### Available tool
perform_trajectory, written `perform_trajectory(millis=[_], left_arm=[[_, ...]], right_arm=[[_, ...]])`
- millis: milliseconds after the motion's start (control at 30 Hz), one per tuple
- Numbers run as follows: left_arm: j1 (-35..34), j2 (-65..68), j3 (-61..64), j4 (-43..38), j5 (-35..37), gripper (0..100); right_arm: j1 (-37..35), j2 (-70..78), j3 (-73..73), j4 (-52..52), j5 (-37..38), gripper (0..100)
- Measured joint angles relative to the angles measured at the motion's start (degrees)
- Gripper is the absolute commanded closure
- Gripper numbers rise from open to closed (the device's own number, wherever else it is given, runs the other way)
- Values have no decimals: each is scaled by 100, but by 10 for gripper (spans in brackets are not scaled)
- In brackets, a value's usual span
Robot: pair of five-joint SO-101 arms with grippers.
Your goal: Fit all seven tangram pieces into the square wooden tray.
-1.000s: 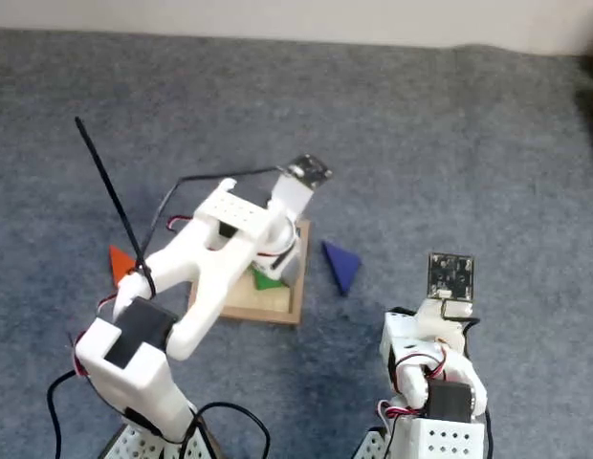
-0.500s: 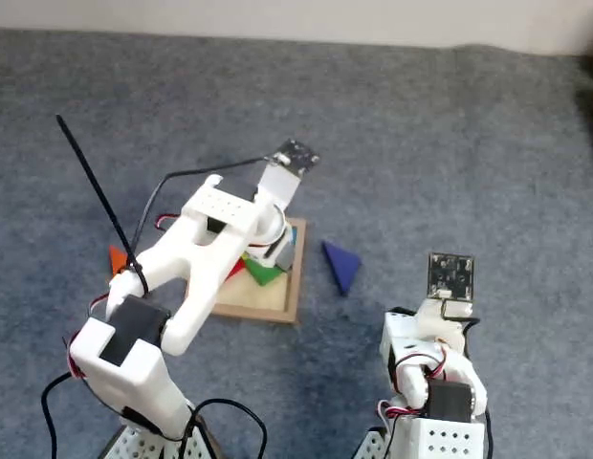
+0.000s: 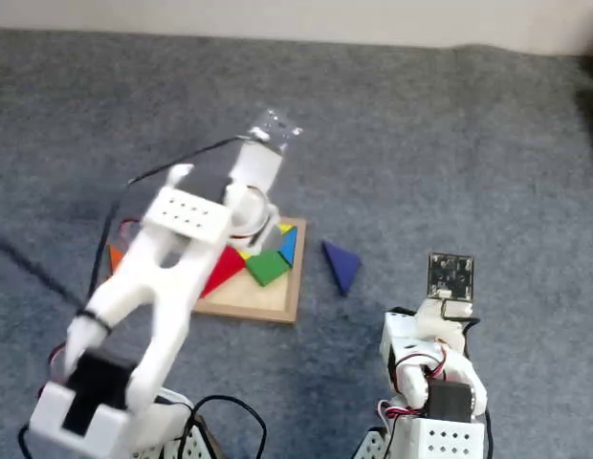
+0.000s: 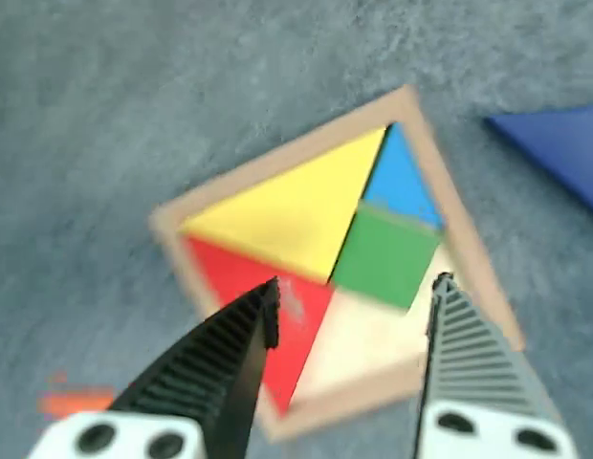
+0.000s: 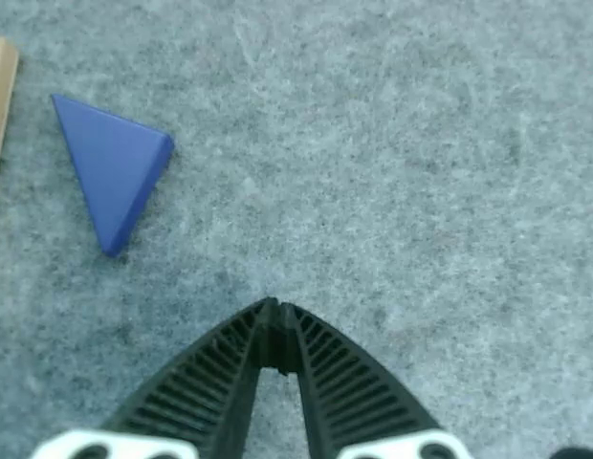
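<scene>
Now the left arm [image 3: 172,258] has swung up and back compared with 1 second ago, when its white body lay further across the tray [image 3: 268,311]. The 4 pieces in the tray are therefore less covered in the high view. The right arm [image 3: 430,382] sits folded at the near edge where it was, and the dark blue triangle [image 3: 342,264] has not shifted.

All of it rests on a grey carpet [image 3: 421,143] with a short, felt-like nap. Both arms are white moulded plastic with black cables.

The tray is square, of pale wood with a raised rim. In it a large yellow triangle [image 4: 287,215] and a large red triangle [image 4: 268,306] meet along 1 edge. A green square [image 4: 384,256] touches the yellow piece, and a small light blue triangle [image 4: 400,182] fills the corner beside it. Bare wood shows between the green square and the rim.

The dark blue triangle lies flat on the carpet just beside the tray, on the right arm's side. An orange piece [image 3: 115,256] lies on the carpet off the tray's opposite side.

The left gripper [image 4: 355,285] hovers over the tray with its black ribbed fingers spread wide, holding nothing. The right gripper [image 5: 274,311] hangs above bare carpet with its tips pressed together, near the dark blue triangle but apart from it.
</scene>
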Motion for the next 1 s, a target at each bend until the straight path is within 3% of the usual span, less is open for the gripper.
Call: perform_trajectory(millis=[267,500,700,1000], left_arm=[[-1626,-1424,0,1196,0,704],[-3200,-1591,79,1741,-510,681],[-4264,-1591,492,1749,-1231,680],[-4448,-1591,1873,545,-1380,680]], right_arm=[[0,0,0,0,0,989],[0,0,0,0,0,989],[0,0,0,0,0,989],[0,0,0,0,0,989]])
